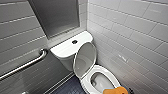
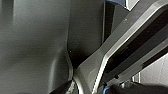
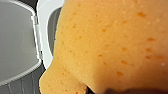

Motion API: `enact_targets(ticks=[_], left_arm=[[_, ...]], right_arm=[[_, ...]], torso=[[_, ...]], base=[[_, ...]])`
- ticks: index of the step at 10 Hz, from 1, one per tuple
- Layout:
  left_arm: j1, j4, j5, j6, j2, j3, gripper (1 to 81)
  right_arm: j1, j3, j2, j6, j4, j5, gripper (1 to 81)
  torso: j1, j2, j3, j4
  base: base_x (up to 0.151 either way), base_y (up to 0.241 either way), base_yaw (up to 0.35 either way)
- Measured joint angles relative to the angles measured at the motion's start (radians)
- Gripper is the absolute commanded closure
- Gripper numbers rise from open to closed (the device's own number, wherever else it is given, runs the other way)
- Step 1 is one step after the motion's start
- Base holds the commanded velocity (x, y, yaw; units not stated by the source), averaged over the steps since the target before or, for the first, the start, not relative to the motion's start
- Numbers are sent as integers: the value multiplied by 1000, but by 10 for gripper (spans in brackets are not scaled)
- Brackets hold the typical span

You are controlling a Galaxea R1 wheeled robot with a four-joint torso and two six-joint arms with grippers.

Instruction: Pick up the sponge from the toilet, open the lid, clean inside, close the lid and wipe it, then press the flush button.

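Observation:
The white toilet (image 1: 110,75) stands in the corner with its lid (image 1: 85,58) raised upright against the tank, so the oval bowl is open. The round dark flush button (image 1: 74,41) sits in the middle of the tank top. The orange sponge (image 1: 115,90) hangs over the near rim of the bowl, with my right gripper (image 1: 122,91) shut on it. In the right wrist view the sponge (image 3: 110,45) looms very close, with the raised lid (image 3: 17,40) and the bowl rim (image 3: 46,15) behind it. The left wrist view shows grey parts of my own body.
A steel grab bar (image 1: 25,65) runs along the tiled wall left of the toilet. White tiled wall (image 1: 135,37) closes in right beside the bowl. A dark recessed panel (image 1: 57,15) is above the tank. Dark tiled floor (image 1: 67,87) lies left of the bowl.

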Motion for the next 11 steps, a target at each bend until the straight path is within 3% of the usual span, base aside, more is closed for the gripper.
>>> enact_targets(ticks=[3, 6, 11], left_arm=[[0, 0, 0, 0, 1, -9, 10], [0, 0, 0, 0, 1, -9, 10], [0, 0, 0, 0, 13, -52, 10]], right_arm=[[176, -70, 104, -9, -17, -187, 811], [236, -237, 229, -13, -54, -323, 811], [341, -444, 374, -13, -176, -401, 811]], torso=[[0, 0, 0, 0], [0, 0, 0, 0], [0, 0, 0, 0]], base=[[0, 0, 0], [0, 0, 0], [0, 0, 0]])
